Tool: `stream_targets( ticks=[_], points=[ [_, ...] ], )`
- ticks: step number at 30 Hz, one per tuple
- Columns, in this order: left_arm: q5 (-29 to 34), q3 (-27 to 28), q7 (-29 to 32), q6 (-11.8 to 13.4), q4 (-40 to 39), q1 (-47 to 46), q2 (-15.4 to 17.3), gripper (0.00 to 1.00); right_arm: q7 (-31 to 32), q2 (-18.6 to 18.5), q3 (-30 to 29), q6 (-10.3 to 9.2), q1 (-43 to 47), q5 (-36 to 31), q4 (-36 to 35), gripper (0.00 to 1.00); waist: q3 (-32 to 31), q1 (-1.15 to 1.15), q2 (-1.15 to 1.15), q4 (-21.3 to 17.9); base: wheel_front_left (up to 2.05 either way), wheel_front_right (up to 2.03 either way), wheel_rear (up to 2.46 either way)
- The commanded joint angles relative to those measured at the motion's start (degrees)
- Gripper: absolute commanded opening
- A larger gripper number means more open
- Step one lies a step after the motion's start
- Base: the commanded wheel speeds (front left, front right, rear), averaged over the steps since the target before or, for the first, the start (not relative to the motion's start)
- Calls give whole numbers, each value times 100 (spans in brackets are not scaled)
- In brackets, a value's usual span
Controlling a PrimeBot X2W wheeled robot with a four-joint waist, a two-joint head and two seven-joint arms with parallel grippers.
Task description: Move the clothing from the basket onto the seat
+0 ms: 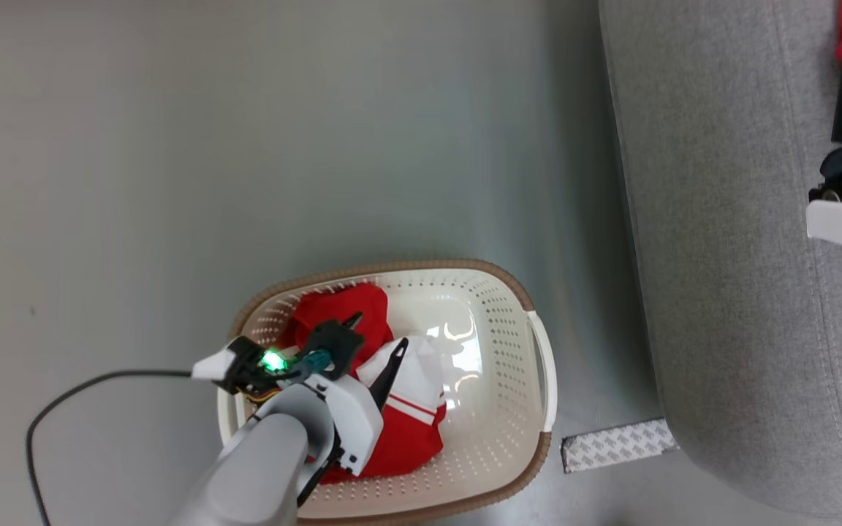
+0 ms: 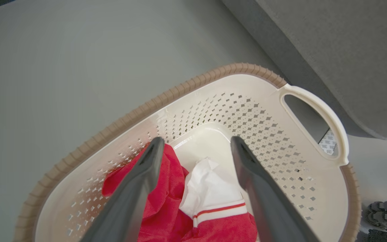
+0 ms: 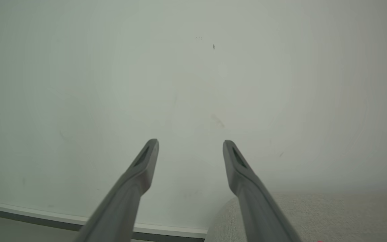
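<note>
The basket [image 1: 421,264] stands on the grey floor [image 1: 245,146], just beside the front edge of the sofa [image 1: 721,256] without touching it. Both pieces of clothing lie inside the basket, bunched against its left wall. The plain red garment [image 1: 340,303] is toward the far rim. The red and white garment [image 1: 410,424], with its thin stripes, is toward the near rim. The two overlap in the middle. On the side by the white handle [image 1: 544,365], the glossy basket bottom shows.

The left gripper [image 1: 377,333] reaches down into the basket over the clothing, its two fingers spread wide and holding nothing. In the left wrist view one finger lies across the red garment [image 2: 166,201] and the other runs along the striped one [image 2: 210,191]. Whether the tips of the left gripper [image 2: 197,139] press into the cloth is hard to judge from this angle. The basket's brown rim [image 2: 180,90] curves behind them, with the sofa [image 2: 331,50] beyond.

The right gripper [image 3: 190,142] has its fingers apart and holds nothing. It points at a pale wall [image 3: 193,67] above the sofa's edge [image 3: 331,215].

A black cable [image 1: 63,398] loops from the left gripper's wrist above the floor left of the basket. A patterned strip [image 1: 615,443] lies on the floor between the basket and the sofa's near corner.
</note>
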Motion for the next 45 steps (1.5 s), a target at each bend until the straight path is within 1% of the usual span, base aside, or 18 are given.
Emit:
stream_targets(
  ticks=[1, 9, 11, 13, 16, 20, 22, 25, 29, 35, 41, 45],
  points=[
    [-29, -63, 38, -10, 111, -94, 7, 100, 3, -2, 8, -13, -103, 48, -20, 100, 115, -1, 0, -48, 0, 0, 0],
    [-336, -895, 381, -14, 1292, -617, -64, 100, 3, 102, 70, -13, -385, -10, -133, 100, 468, -1, 0, -202, 0, 0, 0],
    [-429, -1070, 458, -14, 1506, -738, -61, 100, 3, 110, 36, -13, -421, -10, -186, 100, 552, -1, 0, -231, 0, 0, 0],
    [-434, -1218, 491, -13, 1698, -887, 14, 100, 3, 135, -9, -13, -438, 0, -206, 100, 636, -1, 0, -258, 0, 0, 0],
    [-445, -1461, 591, -8, 1957, -977, 8, 100, 3, 175, -41, -13, -451, 13, -230, 100, 763, -1, 0, -301, 0, 0, 0],
    [-306, -1883, 739, -8, 2130, -1151, 61, 100, 3, 210, 5, -13, -552, 24, -182, 100, 918, -1, 0, -380, 0, 0, 0],
    [-370, -2031, 843, -8, 2183, -1174, 73, 100, 3, 191, 79, -13, -626, 48, -85, 100, 967, -1, 0, -421, 0, 0, 0],
    [-433, -2222, 1153, -8, 2281, -1241, 126, 100, 3, 159, 220, -13, -744, 87, 143, 100, 1007, -1, 0, -469, 0, 0, 0],
    [-457, -2312, 1417, 11, 2341, -1376, 224, 100, 3, 152, 436, -13, -914, 120, 382, 100, 1084, -1, 0, -520, 0, 0, 0],
    [-445, -2372, 1646, 87, 2388, -1530, 343, 100, 3, 258, 556, -13, -1076, 160, 450, 100, 1254, -1, 0, -622, 0, 0, 0],
    [-499, -2567, 2042, -6, 2408, -1522, 352, 100, 3, 304, 614, -13, -1129, 182, 428, 100, 1350, -1, 0, -714, 0, 0, 0],
    [-636, -2797, 2280, -16, 2412, -1450, 334, 100, 3, 333, 623, -13, -1111, 192, 413, 100, 1375, -1, 0, -776, 0, 0, 0]
  ],
)
